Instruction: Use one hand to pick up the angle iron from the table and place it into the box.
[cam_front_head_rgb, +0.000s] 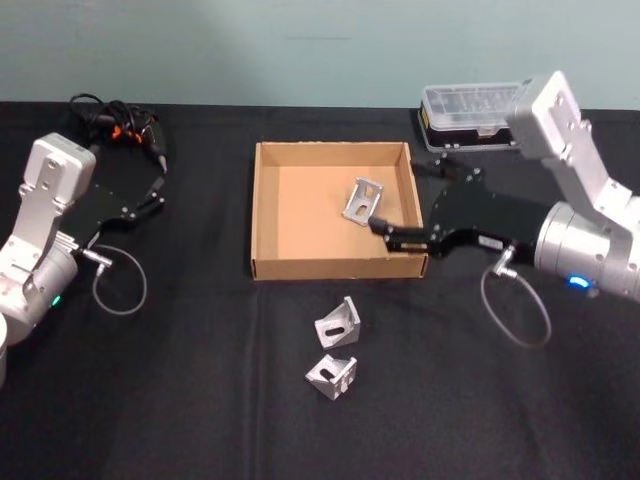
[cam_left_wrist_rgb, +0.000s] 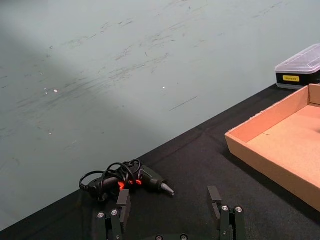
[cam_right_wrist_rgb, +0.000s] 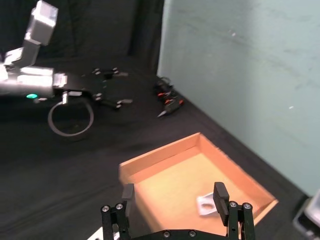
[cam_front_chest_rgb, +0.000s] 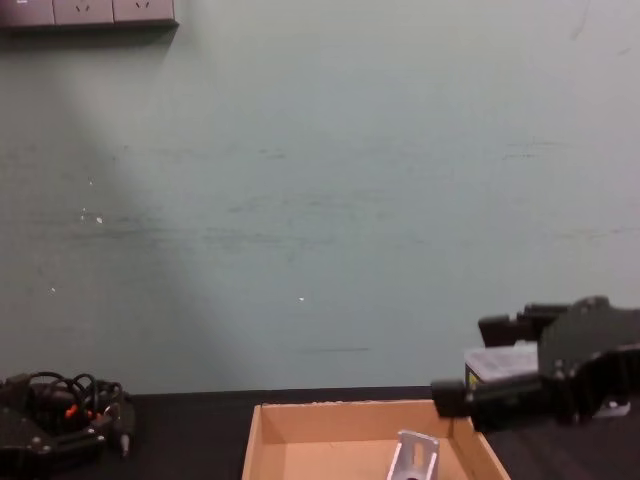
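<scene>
Two angle irons before box; right tool over right rim, left tool far left, both agape

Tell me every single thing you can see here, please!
angle irons: three, silver; one inside the box, two on the table in front of it
box: one, tan cardboard, middle of the table
plastic case: one, black with a clear lid, behind the box to the right
corded tool: one, black with orange, far left corner
table: one, black
wall: pale green, behind the table
left gripper: one, black, open, parked at the left near the corded tool
right gripper: one, black, open, over the box's right side
</scene>
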